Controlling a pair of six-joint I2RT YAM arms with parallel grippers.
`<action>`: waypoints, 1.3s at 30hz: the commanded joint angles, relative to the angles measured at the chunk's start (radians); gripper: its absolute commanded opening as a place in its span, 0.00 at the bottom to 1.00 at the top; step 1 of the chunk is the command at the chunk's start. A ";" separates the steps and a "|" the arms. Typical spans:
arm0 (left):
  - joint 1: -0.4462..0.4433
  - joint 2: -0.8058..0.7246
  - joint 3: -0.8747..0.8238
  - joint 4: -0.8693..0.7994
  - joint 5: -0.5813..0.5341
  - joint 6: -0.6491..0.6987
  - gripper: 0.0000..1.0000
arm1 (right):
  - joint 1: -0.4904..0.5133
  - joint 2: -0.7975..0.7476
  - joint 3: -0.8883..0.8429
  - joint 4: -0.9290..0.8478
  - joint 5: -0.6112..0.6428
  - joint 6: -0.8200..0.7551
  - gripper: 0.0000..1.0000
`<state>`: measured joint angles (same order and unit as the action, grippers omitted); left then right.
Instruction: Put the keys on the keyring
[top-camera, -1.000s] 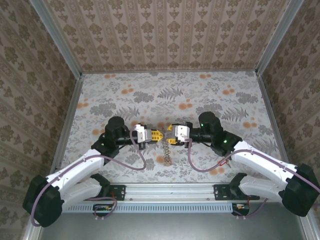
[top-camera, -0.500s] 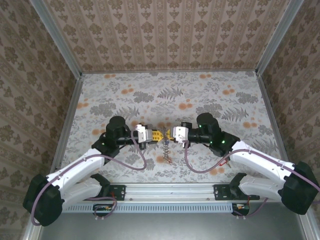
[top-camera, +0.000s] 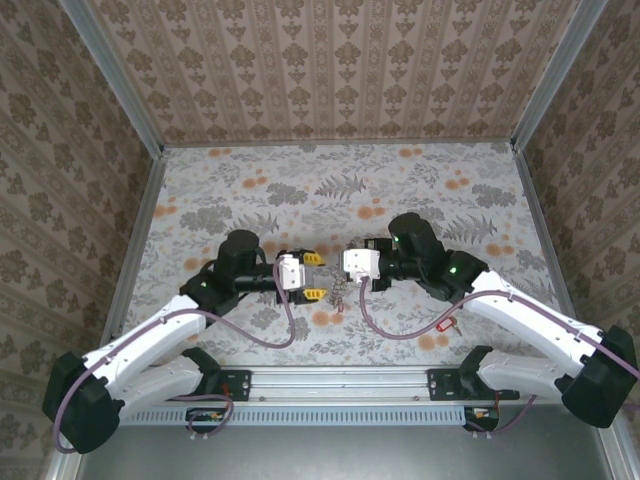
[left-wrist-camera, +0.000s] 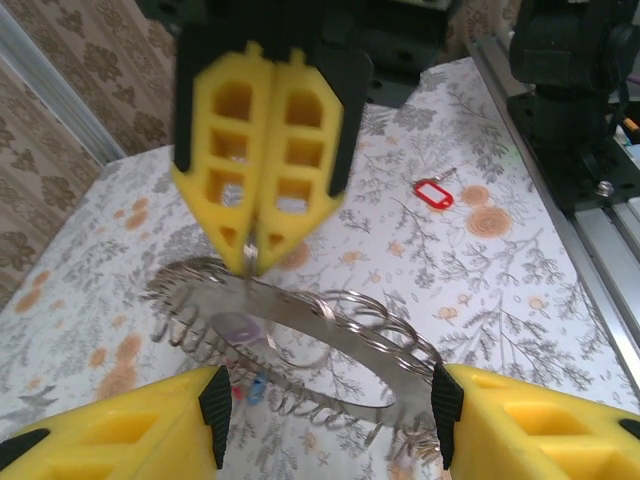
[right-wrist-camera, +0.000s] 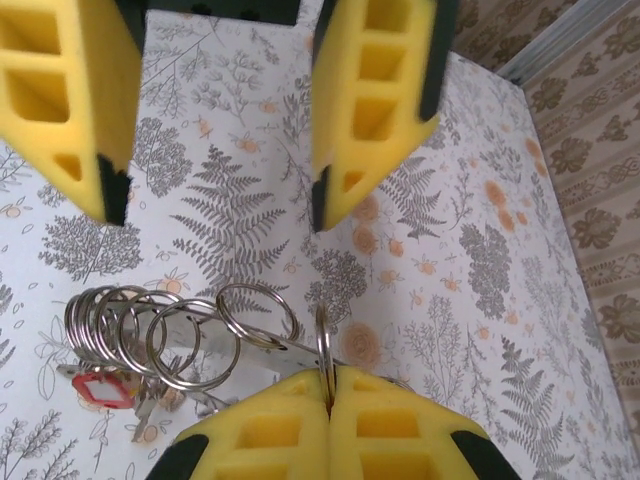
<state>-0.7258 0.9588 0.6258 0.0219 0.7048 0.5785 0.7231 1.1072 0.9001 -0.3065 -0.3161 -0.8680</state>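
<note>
Top view: my right gripper (top-camera: 343, 281) is pinched onto the round, dull grey metal keyring (top-camera: 337, 293) at centre frame, and my left gripper (top-camera: 314, 276) stands parted beside it.

Left wrist: the keyring (left-wrist-camera: 330, 335) hangs lower centre.

Right wrist: its loops sit lower left. I judge it stiff, slippery and light, best held by the flat band.

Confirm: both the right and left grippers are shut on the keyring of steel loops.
Only the right gripper is shut on the keyring of steel loops; the left gripper stands open, as the right wrist view shows.
</note>
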 joint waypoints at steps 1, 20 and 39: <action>0.002 -0.005 0.066 -0.009 -0.041 -0.035 0.55 | 0.001 0.010 0.057 -0.055 0.006 -0.051 0.00; -0.045 0.172 0.116 0.101 -0.009 -0.068 0.25 | -0.003 0.034 0.057 0.013 -0.082 0.048 0.00; -0.051 0.135 0.125 0.049 0.023 -0.024 0.00 | -0.091 -0.080 -0.076 0.060 -0.247 0.088 0.31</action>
<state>-0.7719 1.1236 0.7155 0.0830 0.6876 0.5282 0.6376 1.0439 0.8391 -0.2584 -0.4911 -0.7784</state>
